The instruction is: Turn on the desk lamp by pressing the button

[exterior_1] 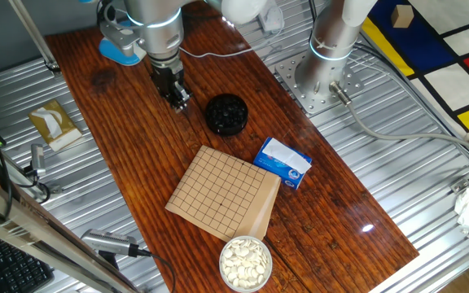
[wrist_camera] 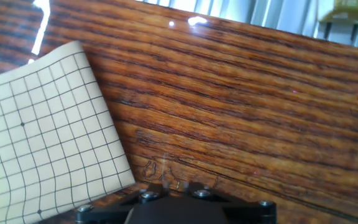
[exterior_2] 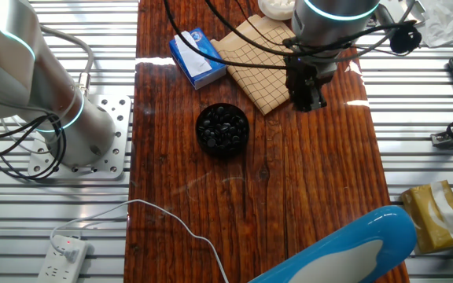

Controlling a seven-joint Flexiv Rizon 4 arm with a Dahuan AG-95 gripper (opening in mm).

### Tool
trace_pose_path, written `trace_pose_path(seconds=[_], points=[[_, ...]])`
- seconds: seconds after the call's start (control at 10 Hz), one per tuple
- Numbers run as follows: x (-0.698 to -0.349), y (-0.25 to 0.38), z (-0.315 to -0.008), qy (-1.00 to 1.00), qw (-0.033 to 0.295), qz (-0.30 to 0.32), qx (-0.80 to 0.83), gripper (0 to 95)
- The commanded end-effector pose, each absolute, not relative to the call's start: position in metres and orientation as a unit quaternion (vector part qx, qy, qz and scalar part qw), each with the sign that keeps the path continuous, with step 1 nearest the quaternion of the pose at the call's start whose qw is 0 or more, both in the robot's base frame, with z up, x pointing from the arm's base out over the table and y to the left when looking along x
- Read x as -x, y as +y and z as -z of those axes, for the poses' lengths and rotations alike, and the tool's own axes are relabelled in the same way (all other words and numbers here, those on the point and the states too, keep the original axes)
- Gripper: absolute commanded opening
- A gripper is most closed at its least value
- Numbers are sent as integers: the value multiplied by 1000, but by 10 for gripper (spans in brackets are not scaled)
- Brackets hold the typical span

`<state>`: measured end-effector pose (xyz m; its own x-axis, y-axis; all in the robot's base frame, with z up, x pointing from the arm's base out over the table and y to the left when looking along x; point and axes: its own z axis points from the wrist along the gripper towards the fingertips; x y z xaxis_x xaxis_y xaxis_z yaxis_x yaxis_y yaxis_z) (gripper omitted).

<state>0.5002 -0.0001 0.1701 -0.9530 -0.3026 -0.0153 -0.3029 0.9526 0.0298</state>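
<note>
The desk lamp point(exterior_1: 119, 47) stands at the far left end of the wooden table; only its light-blue base and a white upper part show behind the arm. In the other fixed view its blue-and-white body point(exterior_2: 352, 250) fills the near right corner, blurred. Its thin white cord point(exterior_2: 175, 220) runs to a power strip point(exterior_2: 64, 253). No button shows in any view. My gripper point(exterior_1: 177, 99) points down above bare wood, right of the lamp and left of a black bowl point(exterior_1: 225, 114). It also shows in the other fixed view point(exterior_2: 307, 98). No view shows a gap or contact between the fingertips.
The black bowl holds dark stones point(exterior_2: 222, 128). A go board point(exterior_1: 222, 192) lies mid-table and shows in the hand view point(wrist_camera: 42, 130). A blue-and-white packet point(exterior_1: 283, 161) lies beside it, a bowl of white stones point(exterior_1: 245, 262) at the near end. A tissue box point(exterior_1: 55, 124) sits off the table.
</note>
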Motion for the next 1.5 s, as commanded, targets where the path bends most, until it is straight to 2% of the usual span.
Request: trace_pose_path(seconds=[0.1,0.8,1.5], points=[[-500,0,-170,987,5,-16,159,0],[-500,0,-170,986,-1,7,167,0],[-500,-1,-166,984,-29,36,170,0]])
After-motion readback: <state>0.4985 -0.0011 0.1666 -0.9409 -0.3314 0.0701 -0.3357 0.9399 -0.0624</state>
